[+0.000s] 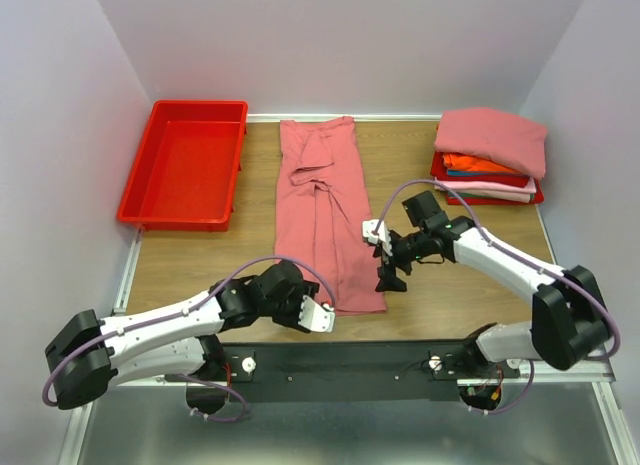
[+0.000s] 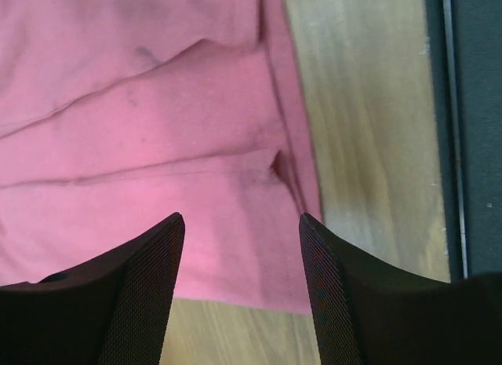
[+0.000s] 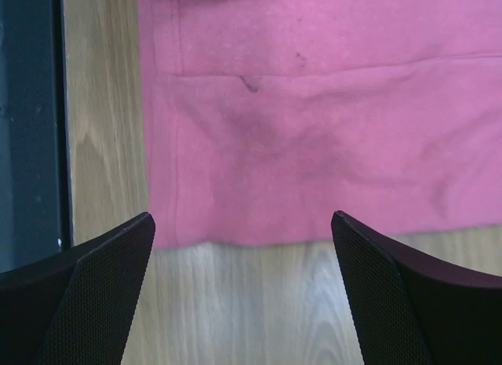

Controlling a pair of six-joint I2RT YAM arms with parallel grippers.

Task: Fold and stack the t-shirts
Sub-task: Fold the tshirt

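Down at the near end of the salmon-pink t-shirt (image 1: 325, 210), both hands are lined up on the hem corners. That shirt lies stretched out lengthwise on the worktop (image 1: 450, 275), already folded into a long strip, with some bunching toward its far end. The red bin (image 1: 185, 165) sits to its left, and the stack of folded shirts (image 1: 490, 155) is off to its right at the far corner.

The left hand (image 1: 318, 315) hangs over the shirt's near-left corner, fingers moderately apart and gripping nothing. The right hand (image 1: 390, 270) is at the shirt's right edge near the hem, spread as wide as it goes and empty too. From its wrist view the fingertips look to be over the cloth just inside the hem.

What worries me: the strip is several layers thick, so a pinch might catch only the top layer and the rest would drag or unfold on the lift. The right hand could also close short of the edge and grab air. And if the two corners go up unevenly, the fold ends up skewed.
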